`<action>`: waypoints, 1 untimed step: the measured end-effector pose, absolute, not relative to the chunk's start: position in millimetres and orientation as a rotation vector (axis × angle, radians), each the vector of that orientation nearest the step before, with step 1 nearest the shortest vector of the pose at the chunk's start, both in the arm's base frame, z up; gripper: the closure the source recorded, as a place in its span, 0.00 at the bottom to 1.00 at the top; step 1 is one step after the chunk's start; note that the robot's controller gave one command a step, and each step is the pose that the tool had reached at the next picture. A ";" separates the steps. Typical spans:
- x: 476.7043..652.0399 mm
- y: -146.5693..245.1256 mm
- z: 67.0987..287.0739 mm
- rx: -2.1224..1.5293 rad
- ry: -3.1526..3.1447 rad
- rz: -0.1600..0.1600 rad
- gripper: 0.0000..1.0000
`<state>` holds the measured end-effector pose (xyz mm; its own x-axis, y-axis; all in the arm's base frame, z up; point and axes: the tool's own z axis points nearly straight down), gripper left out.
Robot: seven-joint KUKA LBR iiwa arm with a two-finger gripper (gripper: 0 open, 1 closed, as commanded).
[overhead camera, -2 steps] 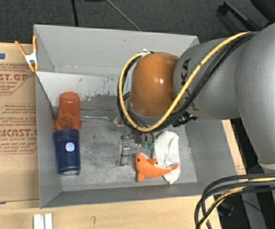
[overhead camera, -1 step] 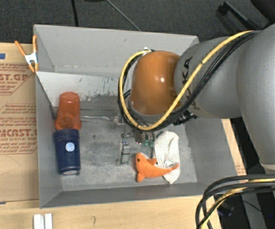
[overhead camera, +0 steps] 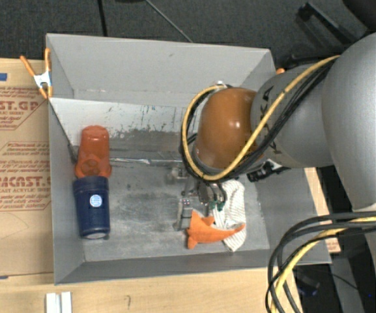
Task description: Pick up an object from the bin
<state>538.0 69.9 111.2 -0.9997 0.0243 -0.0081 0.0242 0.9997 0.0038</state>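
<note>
Mostly the orange wrist cover (overhead camera: 223, 132) hides the jaws — apart or together, I cannot tell. The arm (overhead camera: 324, 109) bends down over an orange scrap (overhead camera: 202, 233) and white cloth (overhead camera: 234, 207) by the bin's (overhead camera: 155, 64) lower-right corner.

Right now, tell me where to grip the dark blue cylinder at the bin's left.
Probably mid-body, from above, closing across its width: the dark blue cylinder seems to lie on its side, with one end against the orange cup.
</note>
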 end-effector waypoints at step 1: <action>552.3 32.4 71.9 0.032 3.141 -0.001 0.00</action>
